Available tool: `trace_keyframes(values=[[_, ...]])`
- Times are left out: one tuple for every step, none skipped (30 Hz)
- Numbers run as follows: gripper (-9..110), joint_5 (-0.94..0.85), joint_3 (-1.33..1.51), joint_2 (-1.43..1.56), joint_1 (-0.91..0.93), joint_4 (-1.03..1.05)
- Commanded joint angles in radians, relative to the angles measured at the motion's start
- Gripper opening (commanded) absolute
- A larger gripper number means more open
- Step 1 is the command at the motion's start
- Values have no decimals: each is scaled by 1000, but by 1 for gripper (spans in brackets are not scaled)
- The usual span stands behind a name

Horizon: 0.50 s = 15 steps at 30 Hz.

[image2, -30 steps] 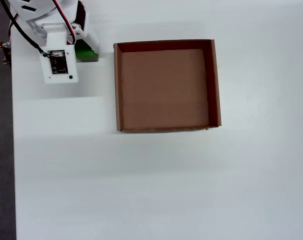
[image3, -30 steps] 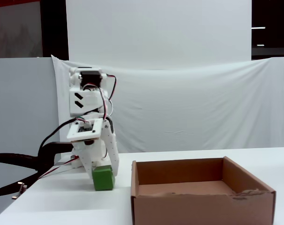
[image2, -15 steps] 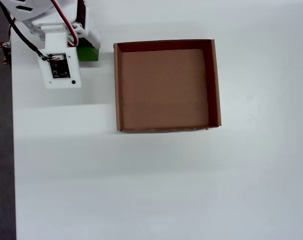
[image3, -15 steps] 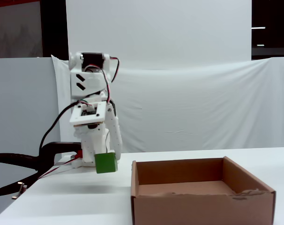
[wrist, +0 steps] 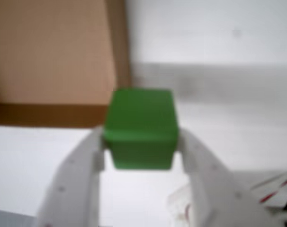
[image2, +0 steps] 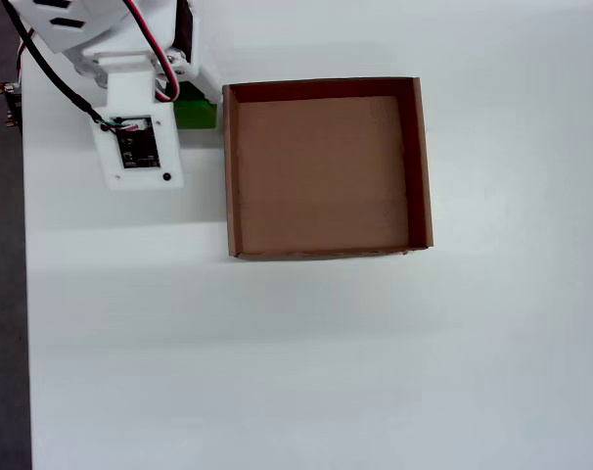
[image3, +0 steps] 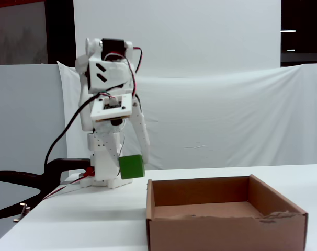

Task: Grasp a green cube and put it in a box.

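My white gripper is shut on the green cube, one finger on each side of it. In the fixed view the green cube hangs in the gripper above the table, just left of the box and above its wall height. In the overhead view only a strip of the cube shows from under the arm, just left of the box's upper left corner. The brown cardboard box fills the upper left of the wrist view; it holds nothing.
The white table spreads around the box. The arm's base stands at the back left with a black clamp at the table's left edge. A white backdrop hangs behind.
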Motion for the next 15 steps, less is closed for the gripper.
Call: trace_keyframes(values=[[15,12,-101,-25,-21,18],[15,26,-120,-43,-31,18],[15,34,-137,-64,-40,18],[15,37,-153,-87,-49,18],[15,43,-170,-114,-60,18],[15,49,-189,-140,-69,17],[15,52,-209,-167,-80,18],[15,55,-227,-195,-89,20],[15,61,-244,-221,-98,21],[15,71,-262,-247,-110,20],[15,80,-284,-272,-120,18],[15,91,-308,-296,-132,18],[15,104,-333,-319,-141,17],[15,121,-360,-341,-152,15],[15,138,-388,-362,-161,15]])
